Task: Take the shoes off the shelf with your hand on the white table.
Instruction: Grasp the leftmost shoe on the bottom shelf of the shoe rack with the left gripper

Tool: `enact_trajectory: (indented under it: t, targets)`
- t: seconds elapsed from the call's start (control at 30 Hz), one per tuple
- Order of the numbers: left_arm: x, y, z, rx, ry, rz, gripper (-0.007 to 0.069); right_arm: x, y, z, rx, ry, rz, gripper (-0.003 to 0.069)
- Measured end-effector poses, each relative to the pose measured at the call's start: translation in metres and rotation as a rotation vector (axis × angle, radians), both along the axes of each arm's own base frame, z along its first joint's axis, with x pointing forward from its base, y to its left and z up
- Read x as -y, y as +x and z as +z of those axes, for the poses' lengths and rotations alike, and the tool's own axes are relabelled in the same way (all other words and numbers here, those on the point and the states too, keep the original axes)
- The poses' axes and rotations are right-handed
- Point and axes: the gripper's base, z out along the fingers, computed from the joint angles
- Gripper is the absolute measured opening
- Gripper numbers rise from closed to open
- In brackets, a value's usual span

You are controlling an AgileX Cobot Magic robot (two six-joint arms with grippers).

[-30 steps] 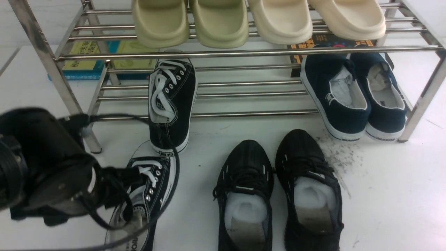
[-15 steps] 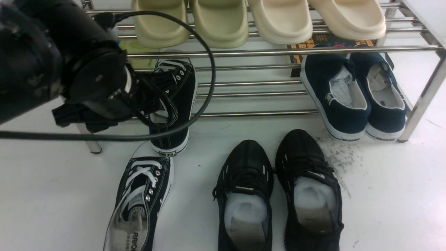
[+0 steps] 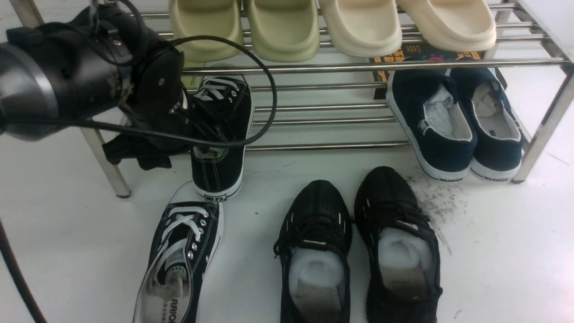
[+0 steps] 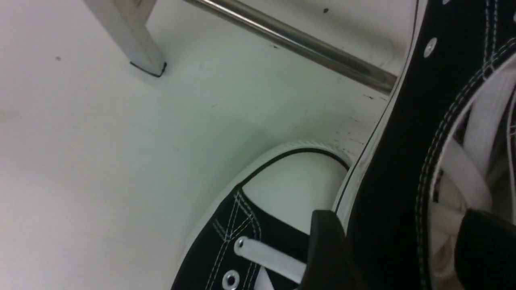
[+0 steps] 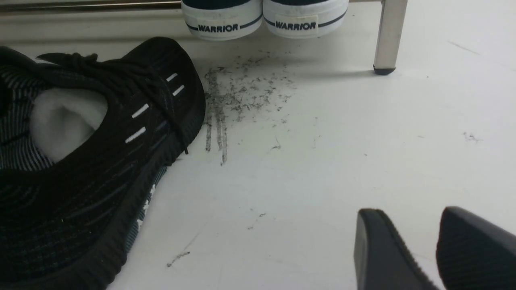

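Canvas sneakers (image 3: 219, 170): 2. Black mesh sneakers (image 3: 314, 211): 2. Navy slip-ons (image 3: 448, 157): 2. Green slides (image 3: 206, 27): 2. Cream slides (image 3: 358, 27): 2. Rack (image 3: 336, 67): 1, two tiers. Book (image 3: 394, 58): 1 clearly seen. Table (image 3: 493, 246): 1.

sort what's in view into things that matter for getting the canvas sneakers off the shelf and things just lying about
Part of the job:
racked canvas sneaker, on the lower tier
second canvas sneaker, on the table
shelf
white table
left gripper, straddling the racked sneaker's side wall

Just lying about:
black mesh sneakers
navy slip-ons
beige slippers
book
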Motion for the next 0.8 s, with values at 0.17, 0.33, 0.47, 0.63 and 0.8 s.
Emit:
enact_trajectory:
  t: [0.17, 0.33, 0.47, 0.63, 0.8]
  targets:
    - [0.003, 0.014, -0.018, 0.017, 0.058, -0.018, 0.0437, 0.000, 0.000, 0.000, 0.000, 0.000, 0.000, 0.0237]
    - [0.004, 0.020, -0.030, 0.007, 0.078, -0.007, 0.0406, 0.000, 0.000, 0.000, 0.000, -0.001, 0.000, 0.0237]
    - [0.006, 0.022, -0.033, 0.017, 0.068, -0.012, 0.0269, 0.000, 0.000, 0.000, 0.000, -0.001, 0.000, 0.0237]
    - [0.010, 0.021, -0.030, 0.032, 0.069, -0.042, 0.0028, 0.000, 0.000, 0.000, 0.000, -0.001, 0.000, 0.0237]
    - [0.016, -0.001, -0.008, 0.025, 0.107, -0.089, 0.0011, 0.000, 0.000, 0.000, 0.000, -0.001, 0.000, 0.0237]
